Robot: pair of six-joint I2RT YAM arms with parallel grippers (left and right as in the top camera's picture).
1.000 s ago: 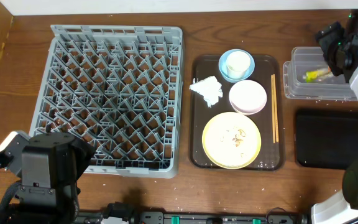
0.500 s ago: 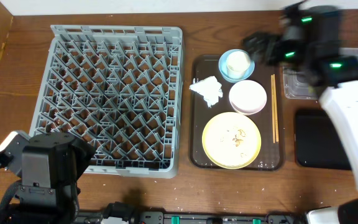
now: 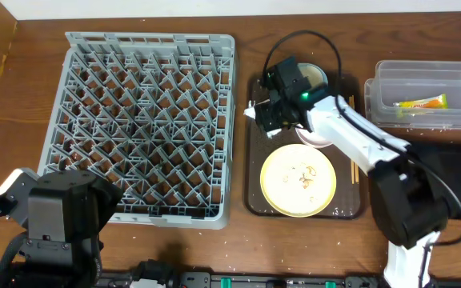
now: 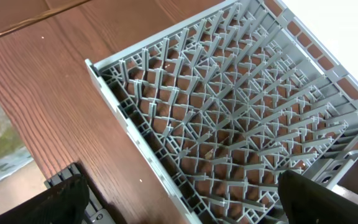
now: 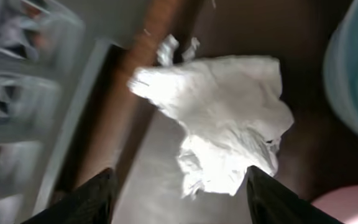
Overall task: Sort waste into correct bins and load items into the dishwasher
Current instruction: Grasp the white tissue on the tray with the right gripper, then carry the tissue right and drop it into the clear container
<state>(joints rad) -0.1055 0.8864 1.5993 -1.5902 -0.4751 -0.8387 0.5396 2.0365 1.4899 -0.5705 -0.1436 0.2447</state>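
Observation:
A crumpled white napkin [image 5: 222, 137] lies on the brown tray [image 3: 254, 192]. My right gripper [image 5: 179, 199] hangs just over it, jaws open, and the napkin's lower end reaches between its fingertips [image 5: 278, 196]. In the overhead view the right gripper [image 3: 269, 112] hides most of the napkin [image 3: 251, 112]. Beside it are the light blue cup [image 3: 314, 76], the white bowl [image 3: 320, 138], the pale yellow plate [image 3: 298, 179] with crumbs and the chopsticks [image 3: 354, 170]. My left gripper [image 4: 185, 211] stands open over the near corner of the grey dish rack [image 3: 146, 120].
A clear tub [image 3: 426, 84] at the far right holds a yellow-green scrap [image 3: 422, 102]. The flat black bin [image 3: 458, 172] lies in front of it, partly under my right arm. The rack's wall [image 5: 17, 93] is just left of the napkin.
My right arm has swung left from the clear tub to the tray and now hovers over the napkin. The left arm has not moved.

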